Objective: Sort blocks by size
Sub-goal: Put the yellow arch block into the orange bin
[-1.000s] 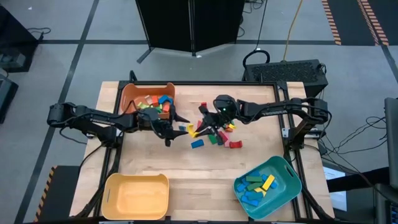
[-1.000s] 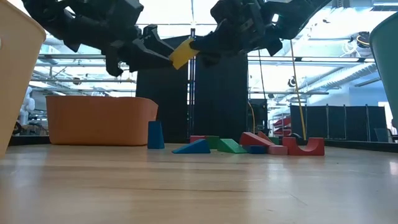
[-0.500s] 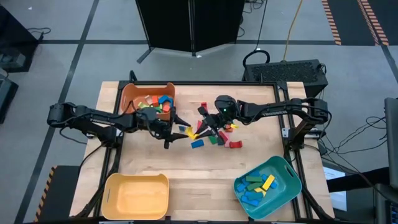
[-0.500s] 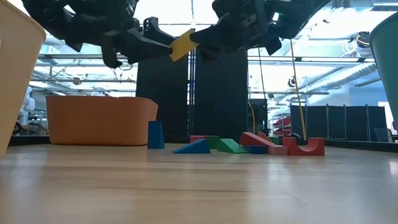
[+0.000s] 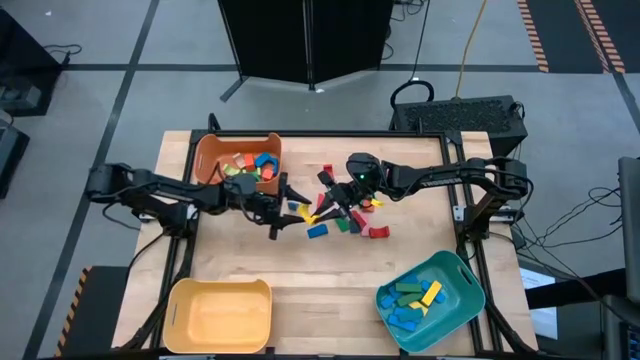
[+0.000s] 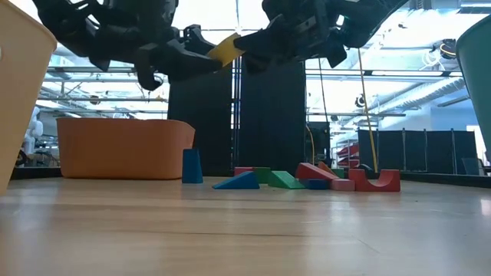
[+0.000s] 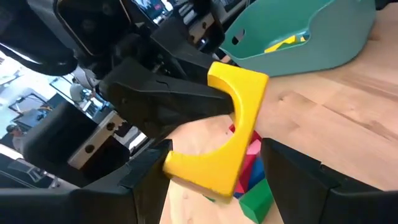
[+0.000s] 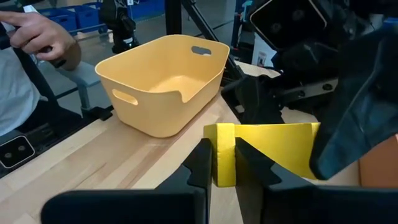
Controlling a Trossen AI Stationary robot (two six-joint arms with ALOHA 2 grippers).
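The right gripper (image 5: 318, 211) is pinching a yellow arch block (image 7: 225, 129) in mid-air above the table (image 5: 330, 290), between the orange bin (image 5: 210, 152) and the loose blocks (image 5: 345, 215). The left gripper (image 5: 284, 208) is waiting with fingers spread on either side of the arch. If the right lets go before the left is closing, the arch is likely dropping back among the loose blocks.

A robotics lab or industrial workshop: a framed wooden table (image 5: 330, 290) stands on grey concrete floor with striped hazard tape (image 5: 535, 30) at 1 o'clock, trailing cables, ceiling ducts and blue storage crates (image 8: 74, 15) behind
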